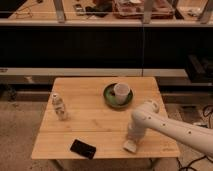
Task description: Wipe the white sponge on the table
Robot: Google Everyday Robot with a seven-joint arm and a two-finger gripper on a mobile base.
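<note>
The square light-brown wooden table with a plank top carries a dark green round dish with a white cup on it at rear centre, a small white upright bottle-like figure at left, and a flat black phone near the front edge. The gripper at the end of the white arm points down at the front right part of the table. The small flat off-white rectangular sponge is at its lower end, touching the wood, just beside the front edge. Whether the gripper clamps the sponge or merely presses on it cannot be told from this view. The sponge's long axis appears to run front-to-back, though this is uncertain. Judgement: free tabletop lies to the left and rear of the sponge, so a wiping stroke would turn that way, with the phone well apart at left.
</note>
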